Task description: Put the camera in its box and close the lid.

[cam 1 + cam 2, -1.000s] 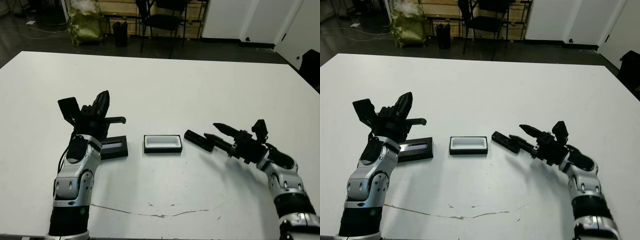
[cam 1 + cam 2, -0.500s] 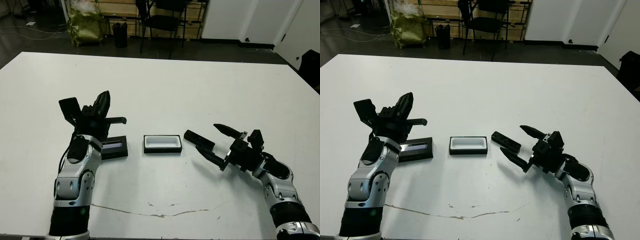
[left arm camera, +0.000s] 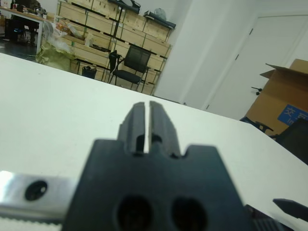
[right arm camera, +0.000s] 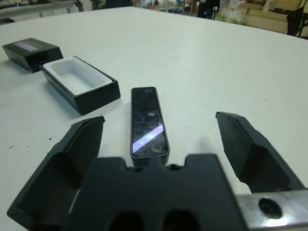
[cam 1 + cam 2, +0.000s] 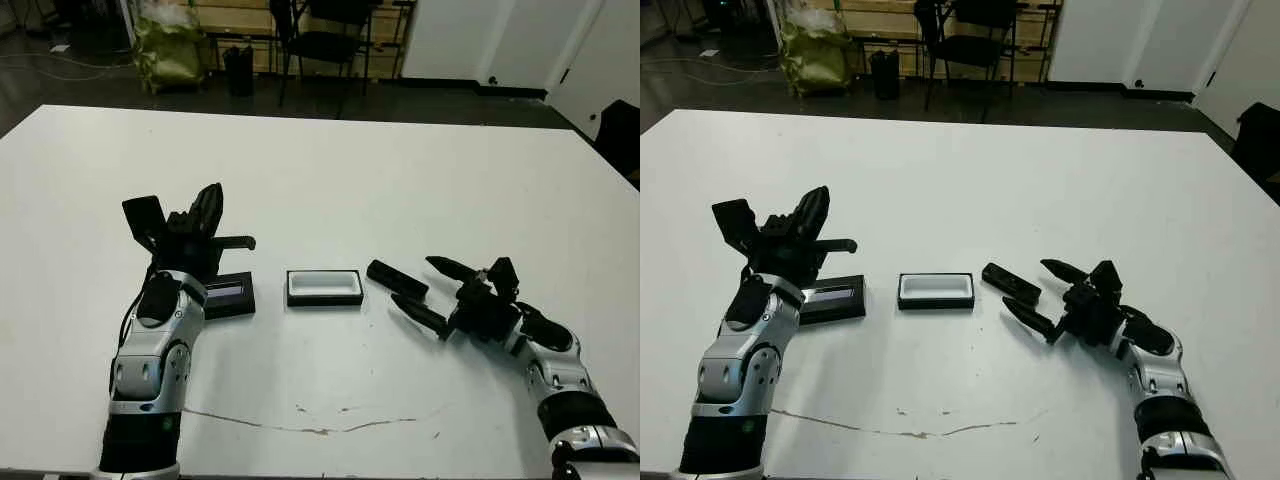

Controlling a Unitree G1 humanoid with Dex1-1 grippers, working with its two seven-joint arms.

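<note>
The camera (image 4: 149, 121) lies flat on the white tabletop (image 5: 330, 170), just ahead of the right hand (image 5: 432, 291) and in line with the gap between its fingers (image 4: 250, 150), which are spread wide and touch nothing. Beyond the camera's far end sits the box (image 5: 324, 287), uncovered with its white lining showing. Past that the lid (image 5: 229, 294) lies flat just beside the left hand (image 5: 212, 218), which is raised above the tabletop with its fingers pressed together, empty.

lid (image 5: 228, 294) left | box (image 5: 324, 287) centre | camera (image 5: 397, 279) right, on table (image 5: 400, 170)
</note>
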